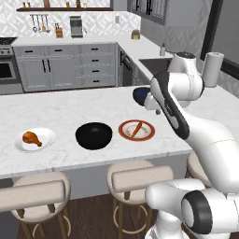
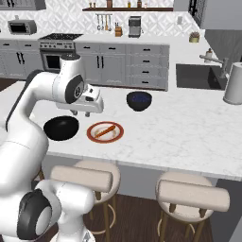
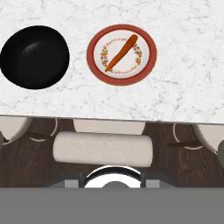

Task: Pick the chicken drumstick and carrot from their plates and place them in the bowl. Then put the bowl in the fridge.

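White marble desk [image 1: 70,109] is spread before the raised hand, whose fingers [image 2: 84,112] are held high, short of its near edge; whether they are apart or together cannot be told. Nothing is seen held. An orange carrot [image 3: 121,53] is laid slantwise on the cream plate with the reddish-brown rim [image 3: 92,46]. Just beside that plate, the glossy black bowl [image 1: 94,135] is seen standing with nothing inside. Further to the left, a golden-brown chicken drumstick [image 1: 31,138] is laid on a plain white plate [image 1: 46,135]. A smaller dark blue bowl [image 2: 139,100] is set further back on the desk. Padded stools [image 3: 103,149] are tucked under the near edge.
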Tool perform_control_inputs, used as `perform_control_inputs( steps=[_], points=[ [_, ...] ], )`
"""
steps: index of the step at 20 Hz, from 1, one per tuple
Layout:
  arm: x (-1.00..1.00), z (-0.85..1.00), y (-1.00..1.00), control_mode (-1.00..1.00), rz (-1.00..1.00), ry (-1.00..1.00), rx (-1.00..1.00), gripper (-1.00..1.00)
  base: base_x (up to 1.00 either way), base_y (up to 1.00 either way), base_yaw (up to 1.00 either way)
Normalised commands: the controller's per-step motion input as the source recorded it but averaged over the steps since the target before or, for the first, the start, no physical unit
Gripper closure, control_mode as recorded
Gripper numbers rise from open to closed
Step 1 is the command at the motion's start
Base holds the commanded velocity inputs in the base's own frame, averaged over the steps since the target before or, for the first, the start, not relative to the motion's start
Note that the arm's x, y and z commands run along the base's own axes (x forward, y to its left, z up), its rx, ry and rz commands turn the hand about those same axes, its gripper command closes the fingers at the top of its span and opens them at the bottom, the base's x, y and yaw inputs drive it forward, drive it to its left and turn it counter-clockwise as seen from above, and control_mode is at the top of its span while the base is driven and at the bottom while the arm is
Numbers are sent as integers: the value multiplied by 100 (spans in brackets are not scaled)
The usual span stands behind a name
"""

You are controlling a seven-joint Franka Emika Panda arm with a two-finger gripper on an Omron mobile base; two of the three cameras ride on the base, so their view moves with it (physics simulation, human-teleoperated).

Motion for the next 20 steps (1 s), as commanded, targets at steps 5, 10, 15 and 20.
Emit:
perform_control_inputs(
  steps=[5, 10, 15, 20],
  points=[
    [71, -7, -8, -100, -2, 0, 0, -100, 0, 0, 0],
    [100, -73, -27, -100, 0, 1, -1, -100, 0, 0, 0],
    [100, -98, -8, -100, -5, 11, 4, -100, 0, 0, 0],
    [94, -100, 8, -100, -17, 21, 1, -100, 0, 0, 0]
  ],
)
